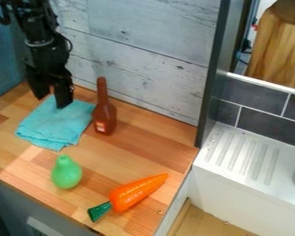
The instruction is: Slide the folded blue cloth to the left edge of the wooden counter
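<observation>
Tool (pixel 51 102) spread open over the folded blue cloth (pixel 54 126) — brown bottle (pixel 105 115) just beside the cloth.

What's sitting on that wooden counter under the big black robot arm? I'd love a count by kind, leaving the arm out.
Fruit: 1, the green pear
Vegetables: 1, the orange carrot
Bottles: 1, the brown bottle
Cloths: 1, the folded turquoise cloth
Total: 4
</observation>
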Tool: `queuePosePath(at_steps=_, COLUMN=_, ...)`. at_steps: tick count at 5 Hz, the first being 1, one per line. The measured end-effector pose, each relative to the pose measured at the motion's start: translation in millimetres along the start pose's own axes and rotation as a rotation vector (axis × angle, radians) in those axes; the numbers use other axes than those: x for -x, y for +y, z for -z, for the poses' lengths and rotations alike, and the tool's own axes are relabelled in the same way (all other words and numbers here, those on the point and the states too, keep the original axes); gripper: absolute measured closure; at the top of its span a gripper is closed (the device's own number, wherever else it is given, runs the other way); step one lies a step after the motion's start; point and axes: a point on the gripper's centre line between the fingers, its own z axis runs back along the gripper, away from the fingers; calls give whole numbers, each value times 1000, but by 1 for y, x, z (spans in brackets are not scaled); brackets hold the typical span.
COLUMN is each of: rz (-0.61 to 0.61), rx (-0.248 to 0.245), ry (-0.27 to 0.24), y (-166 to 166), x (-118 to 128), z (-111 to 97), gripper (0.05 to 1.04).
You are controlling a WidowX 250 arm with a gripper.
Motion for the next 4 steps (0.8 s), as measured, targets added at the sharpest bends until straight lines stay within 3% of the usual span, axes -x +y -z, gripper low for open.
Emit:
queuePosePath(at_steps=1, rz=-33, rx=14, ry=46, y=5, x=-5, z=16, gripper=83)
queuePosePath(at_steps=3, rz=-50, rx=-2, ry=75, y=11, x=-7, z=30, gripper=83)
queuePosePath(at_steps=4, rz=-49, rx=-19, ry=158, y=12, x=9, z=40, gripper=83)
